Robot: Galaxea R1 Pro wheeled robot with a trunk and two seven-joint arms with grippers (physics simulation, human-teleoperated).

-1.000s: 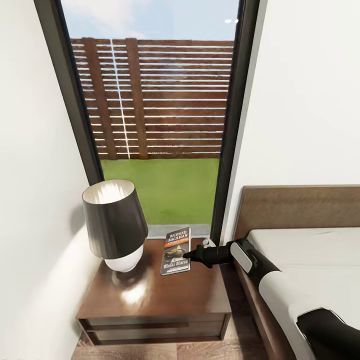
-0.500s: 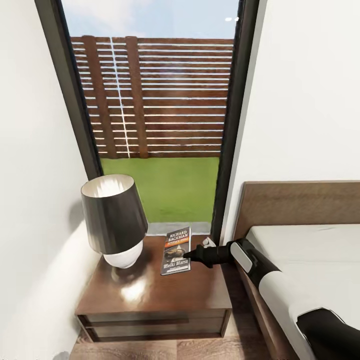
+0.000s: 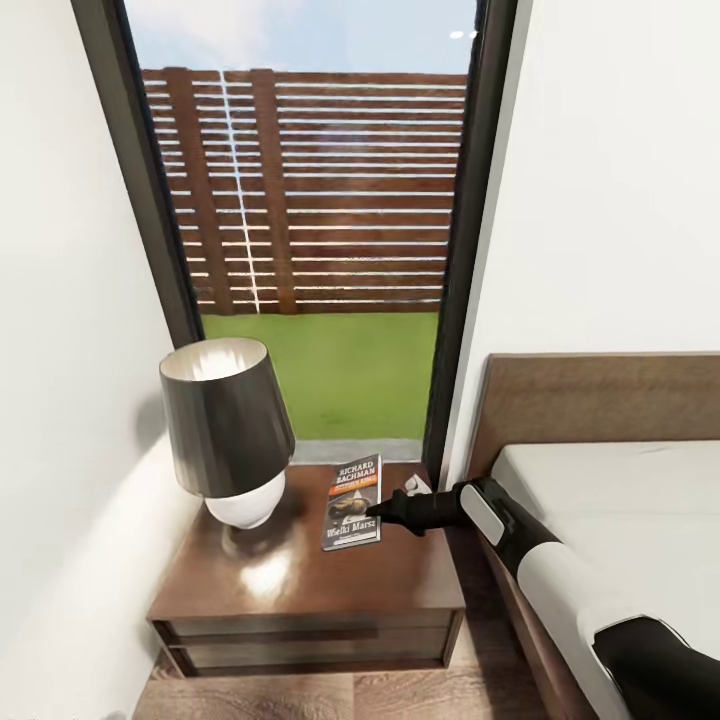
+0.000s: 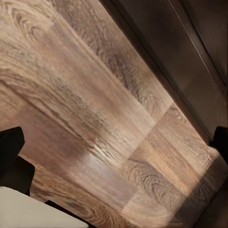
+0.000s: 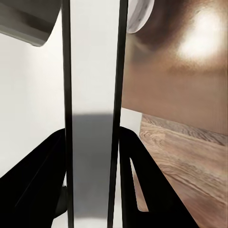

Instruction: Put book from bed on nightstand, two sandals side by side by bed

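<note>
The right claw grips the book by its long edge nearest the bed. In the right wrist view the book's thin page edge runs straight between the two dark fingers, which press on either cover. The book is still held in the air well above the nightstand, so my judgement is that it must still be lowered before letting go.

Beyond the claw, past the book, a lamp stands close to the book's far edge; that is the thing to avoid nudging. The window rises behind.

The left claw hangs over bare wooden floor, its fingers spread with nothing between them.
</note>
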